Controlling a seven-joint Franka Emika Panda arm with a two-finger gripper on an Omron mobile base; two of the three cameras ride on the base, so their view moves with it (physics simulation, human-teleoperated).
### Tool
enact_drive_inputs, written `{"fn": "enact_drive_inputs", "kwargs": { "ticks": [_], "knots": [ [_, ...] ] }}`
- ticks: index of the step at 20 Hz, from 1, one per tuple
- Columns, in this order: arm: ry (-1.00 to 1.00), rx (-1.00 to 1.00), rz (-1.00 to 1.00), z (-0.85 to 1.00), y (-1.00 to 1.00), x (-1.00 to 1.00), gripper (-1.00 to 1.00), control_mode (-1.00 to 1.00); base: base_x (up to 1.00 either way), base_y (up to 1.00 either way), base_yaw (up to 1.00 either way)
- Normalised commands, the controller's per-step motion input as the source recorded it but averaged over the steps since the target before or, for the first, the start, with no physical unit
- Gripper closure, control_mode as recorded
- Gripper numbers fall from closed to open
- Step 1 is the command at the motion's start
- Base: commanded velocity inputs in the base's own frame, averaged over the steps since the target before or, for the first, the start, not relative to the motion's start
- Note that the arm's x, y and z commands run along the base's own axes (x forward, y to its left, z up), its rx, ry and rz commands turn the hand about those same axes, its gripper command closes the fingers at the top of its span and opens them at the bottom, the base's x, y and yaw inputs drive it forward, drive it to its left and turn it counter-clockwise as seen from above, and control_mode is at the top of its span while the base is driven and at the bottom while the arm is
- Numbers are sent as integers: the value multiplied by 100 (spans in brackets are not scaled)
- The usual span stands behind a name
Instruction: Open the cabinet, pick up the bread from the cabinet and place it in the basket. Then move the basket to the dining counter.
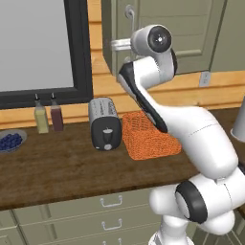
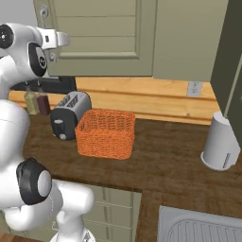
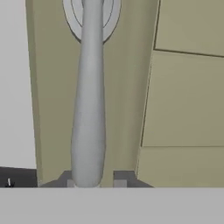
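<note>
Pincer (image 3: pixel 92 183) clenched on cabinet (image 3: pixel 183 96) door's silver handle (image 3: pixel 89 109), door shut, orange basket (image 2: pixel 106 133) beside toaster (image 2: pixel 70 115)

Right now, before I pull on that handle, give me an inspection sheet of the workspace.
Surface: wooden worktop, drawers below it.
Job's things: cabinet door closed; basket upright on the worktop beside the toaster. Bread: nothing seen.
Clutter: two bottles, bowl of blueberries, white jug-like appliance, sink.
Gripper: gripper shut on the cabinet's bar handle, a finger on each side.
Cables: nothing seen.
Surroundings: dark-framed window, wood-panel wall, wall socket.
</note>
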Motion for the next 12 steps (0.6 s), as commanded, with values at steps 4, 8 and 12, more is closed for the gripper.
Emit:
{"fn": "enact_drive_inputs", "kwargs": {
  "ticks": [4,8,12],
  "knots": [
    [0,1,0,0,-81,-100,100,-100,0,0,0],
    [0,3,7,0,-99,-100,100,-100,0,0,0],
    [3,4,10,0,-100,-100,100,-100,0,0,0]
  ]
}}
